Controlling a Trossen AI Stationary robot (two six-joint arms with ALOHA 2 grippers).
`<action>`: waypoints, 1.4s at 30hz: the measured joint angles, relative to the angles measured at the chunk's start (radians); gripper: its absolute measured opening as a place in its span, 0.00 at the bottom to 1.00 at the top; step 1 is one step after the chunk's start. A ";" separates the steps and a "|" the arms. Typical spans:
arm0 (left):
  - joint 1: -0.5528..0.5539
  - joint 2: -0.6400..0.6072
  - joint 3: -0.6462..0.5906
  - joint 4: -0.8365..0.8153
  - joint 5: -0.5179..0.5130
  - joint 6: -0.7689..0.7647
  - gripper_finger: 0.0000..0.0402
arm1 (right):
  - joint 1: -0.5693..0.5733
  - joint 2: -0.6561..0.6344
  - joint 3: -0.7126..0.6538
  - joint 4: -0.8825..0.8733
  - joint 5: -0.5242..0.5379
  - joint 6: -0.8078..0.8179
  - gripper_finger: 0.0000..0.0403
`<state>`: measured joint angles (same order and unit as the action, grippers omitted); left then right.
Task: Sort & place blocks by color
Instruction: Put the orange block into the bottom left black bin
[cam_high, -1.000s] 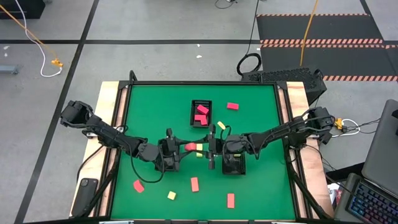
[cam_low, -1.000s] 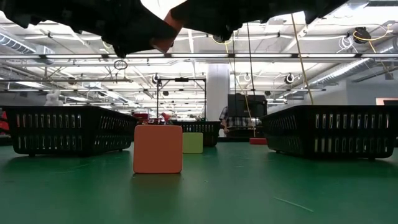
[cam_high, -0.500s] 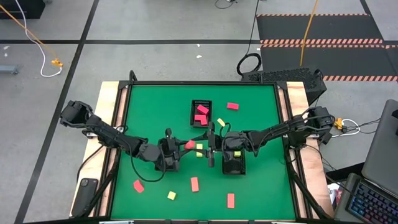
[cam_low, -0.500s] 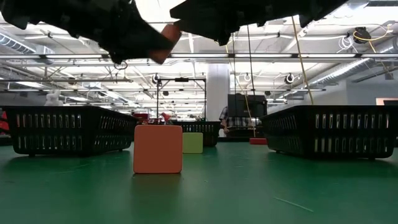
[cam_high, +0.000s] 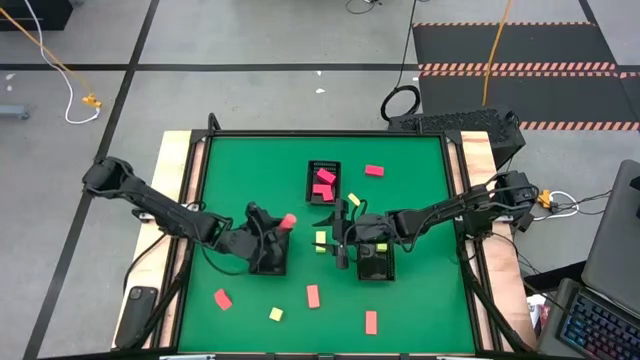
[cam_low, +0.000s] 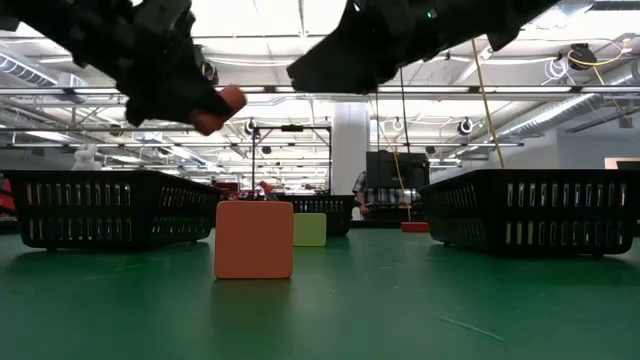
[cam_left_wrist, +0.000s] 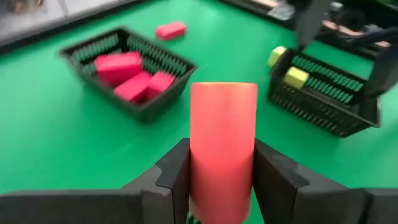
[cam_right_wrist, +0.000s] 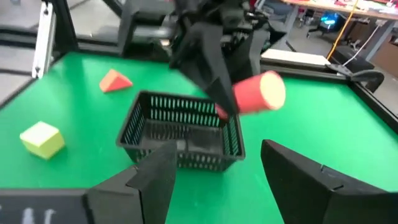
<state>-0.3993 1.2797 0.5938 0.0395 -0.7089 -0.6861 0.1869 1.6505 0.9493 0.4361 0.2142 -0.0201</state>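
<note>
Left pincer (cam_left_wrist: 221, 177) clamps the red cylinder (cam_left_wrist: 222, 140); carry it level over the red-block tray (cam_left_wrist: 127, 71). Right pincer (cam_right_wrist: 217, 168) hangs wide, empty.

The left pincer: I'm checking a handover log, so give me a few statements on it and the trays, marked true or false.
1. The left pincer grips a red cylinder. True.
2. The right pincer holds that cylinder too. False: its jaws stand open and empty.
3. The tray at the table's far middle holds pink-red blocks. True.
4. That tray holds only yellow blocks. False: a yellow block lies in another tray.
5. The cylinder rests on the mat. False: it is held up in the air.
</note>
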 joint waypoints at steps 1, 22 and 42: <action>-0.003 -0.011 0.000 -0.043 0.002 -0.041 0.33 | -0.002 0.000 0.000 -0.013 0.000 -0.004 0.57; -0.059 -0.038 0.000 -0.261 0.080 -0.163 0.72 | -0.023 0.000 0.000 -0.056 -0.002 0.008 0.56; -0.061 -0.076 0.001 -0.257 0.186 -0.241 0.71 | -0.030 -0.006 0.000 -0.069 -0.003 -0.009 0.56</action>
<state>-0.4606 1.2034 0.5945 -0.2179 -0.5228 -0.9271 0.1566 1.6442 0.9497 0.3676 0.2116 -0.0288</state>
